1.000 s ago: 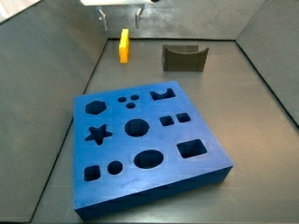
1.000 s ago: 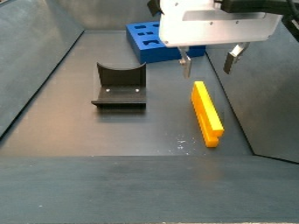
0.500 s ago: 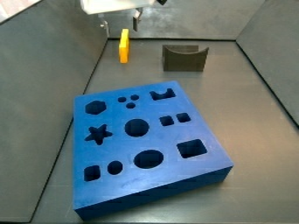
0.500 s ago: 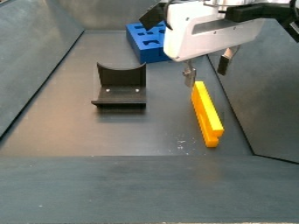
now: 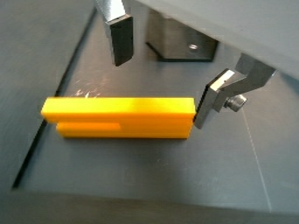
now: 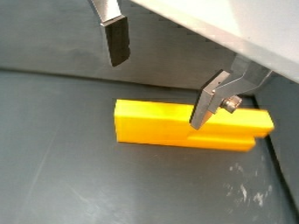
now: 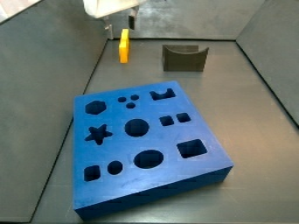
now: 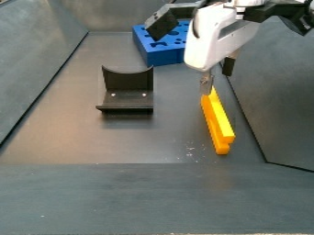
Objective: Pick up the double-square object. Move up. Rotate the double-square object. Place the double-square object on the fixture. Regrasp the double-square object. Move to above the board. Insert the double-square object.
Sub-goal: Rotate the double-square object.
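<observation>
The double-square object (image 8: 218, 119) is a yellow-orange bar lying flat on the dark floor; it also shows in another side view (image 7: 124, 45) and in both wrist views (image 5: 117, 119) (image 6: 187, 128). My gripper (image 8: 218, 77) hangs open just above its far end, also seen at the top of a side view (image 7: 128, 23). In both wrist views the gripper (image 5: 167, 70) (image 6: 163, 72) has one finger (image 5: 215, 96) at the bar and the other finger (image 5: 121, 39) off to the side; only floor lies between them. The fixture (image 8: 125, 89) (image 7: 184, 58) (image 5: 181, 39) stands apart. The blue board (image 7: 146, 144) (image 8: 160, 41) lies beyond.
Grey walls (image 7: 70, 52) slope up around the floor. The bar lies close to one wall (image 8: 276, 119). Small pale scuffs mark the floor (image 8: 193, 152) near the bar's near end.
The gripper has turned about its vertical axis and come down a little over the bar's far end. The bar, fixture and board have not moved.
</observation>
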